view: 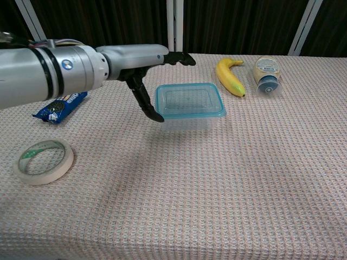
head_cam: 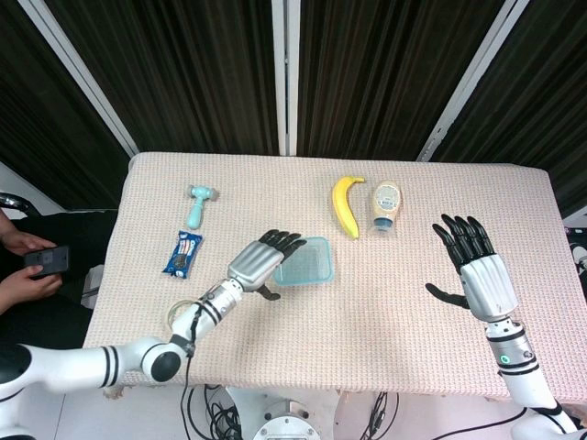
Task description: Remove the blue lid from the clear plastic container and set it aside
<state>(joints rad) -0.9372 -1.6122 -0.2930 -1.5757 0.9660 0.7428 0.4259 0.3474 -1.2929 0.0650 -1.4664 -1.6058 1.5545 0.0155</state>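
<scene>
Hovering spread and empty, the left hand [head_cam: 260, 263] sits just left of the blue rectangular lid [head_cam: 304, 259]; right hand [head_cam: 481, 275] far off.

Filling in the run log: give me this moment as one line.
left robot hand: open, beside container | right robot hand: open, away | blue lid: on container | phase: reaching
</scene>
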